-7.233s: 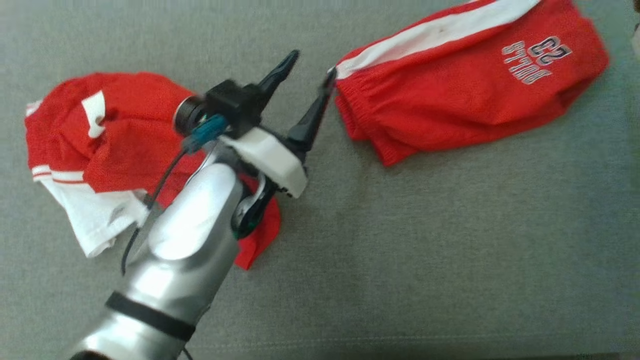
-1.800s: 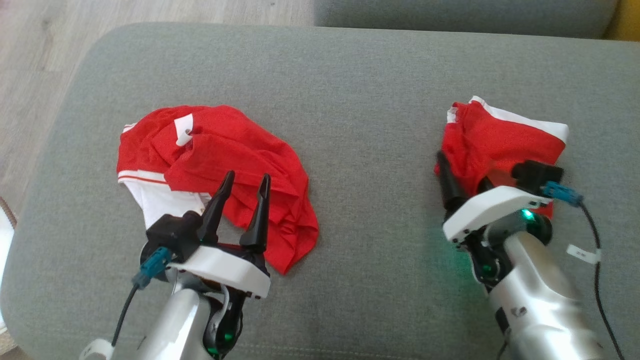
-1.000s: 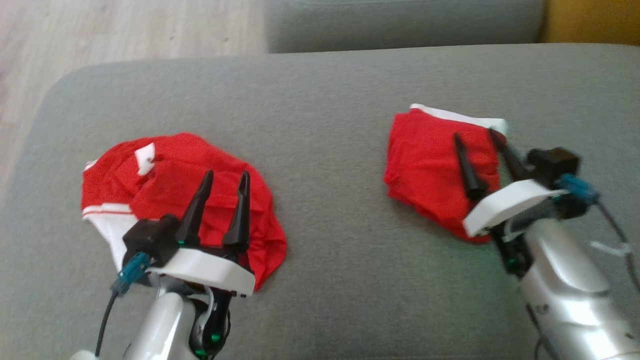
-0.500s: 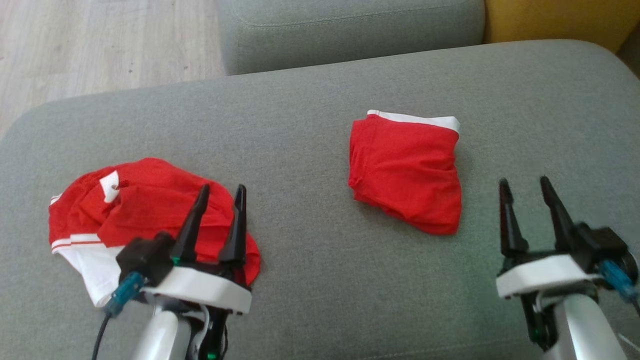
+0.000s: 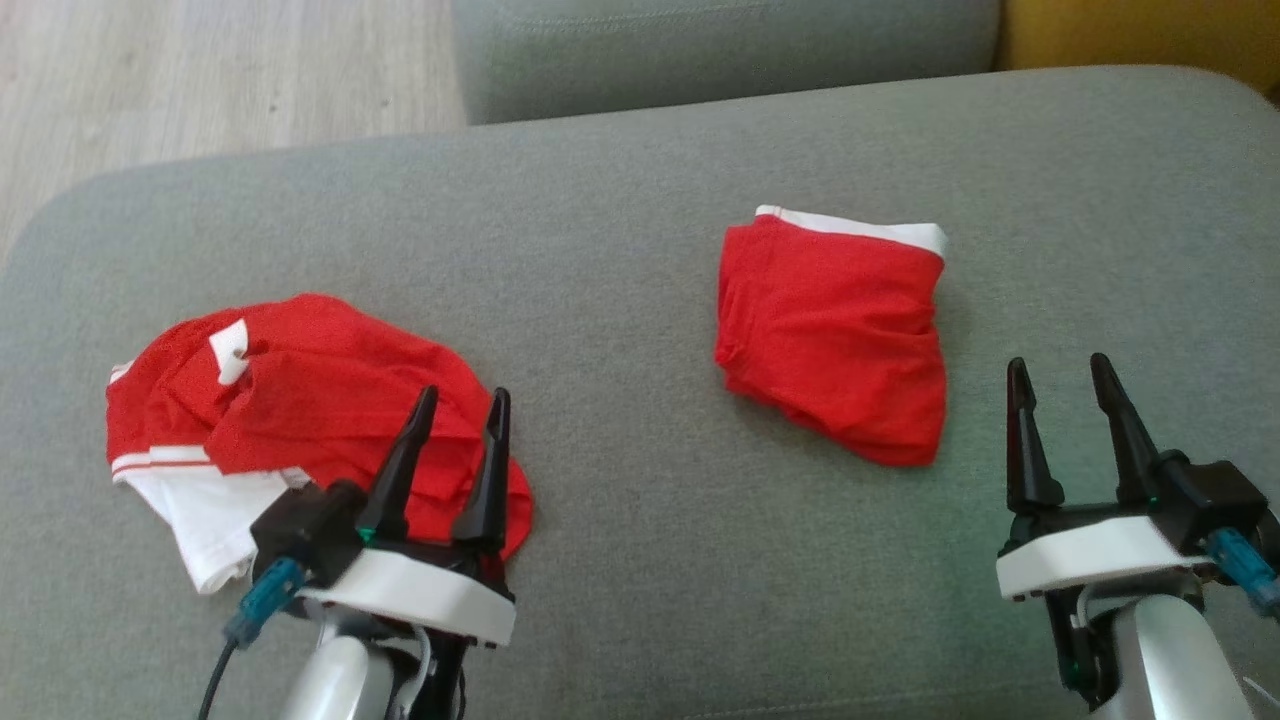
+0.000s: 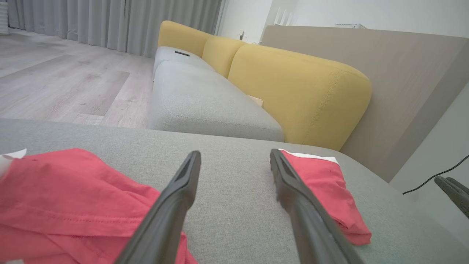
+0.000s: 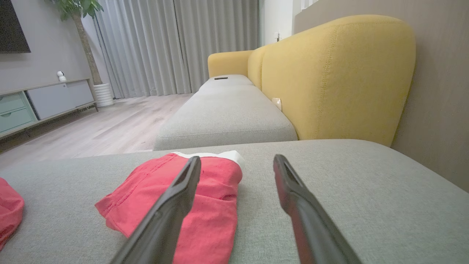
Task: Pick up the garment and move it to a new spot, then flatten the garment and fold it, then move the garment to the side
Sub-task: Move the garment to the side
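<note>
one white tag [image 5: 228, 350], unreadable, marks the crumpled garment [image 5: 340, 410].

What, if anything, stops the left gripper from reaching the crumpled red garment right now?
Likely nothing, so yes: the left gripper is open, empty and poised at the crumpled garment's near edge on the grey cushion, with no obstacle between them.

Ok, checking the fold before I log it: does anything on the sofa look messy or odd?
The folded red shorts look tidy. The red-and-white garment by the left tool lies in a crumpled heap, not folded. Nothing looks spilled or damaged.
</note>
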Tool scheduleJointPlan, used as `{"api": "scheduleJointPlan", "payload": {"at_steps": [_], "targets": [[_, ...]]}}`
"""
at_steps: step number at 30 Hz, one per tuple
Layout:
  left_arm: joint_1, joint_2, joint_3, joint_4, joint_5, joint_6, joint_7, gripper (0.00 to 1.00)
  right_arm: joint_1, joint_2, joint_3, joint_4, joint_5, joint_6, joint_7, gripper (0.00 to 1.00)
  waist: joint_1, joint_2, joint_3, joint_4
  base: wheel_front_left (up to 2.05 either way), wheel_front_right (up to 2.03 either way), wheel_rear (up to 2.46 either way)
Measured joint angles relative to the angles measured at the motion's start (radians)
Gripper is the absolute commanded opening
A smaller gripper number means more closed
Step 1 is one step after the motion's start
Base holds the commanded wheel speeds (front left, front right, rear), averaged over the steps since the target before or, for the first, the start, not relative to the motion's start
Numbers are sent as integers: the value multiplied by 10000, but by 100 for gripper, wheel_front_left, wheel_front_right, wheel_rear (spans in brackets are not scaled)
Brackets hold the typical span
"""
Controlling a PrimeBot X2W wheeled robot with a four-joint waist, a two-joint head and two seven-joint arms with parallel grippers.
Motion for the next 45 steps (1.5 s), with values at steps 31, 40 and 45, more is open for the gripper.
{"api": "scheduleJointPlan", "payload": {"at_steps": [31,40,45], "targets": [[-1267,-4,-612,59,-84,-113,0,100,-3326,-21,-1480,3484,2274,0,4380,100,1,0,2003,1570,0,0,0],[-1403,-4,-610,117,-107,-98,0,100,-3538,-462,-92,3682,1593,0,4006,0,0,0,1872,1196,0,0,0],[-1400,-4,-612,155,-105,-100,0,100,-3547,-1733,1325,3530,1143,0,3768,0,0,0,1606,919,0,0,0]]}}
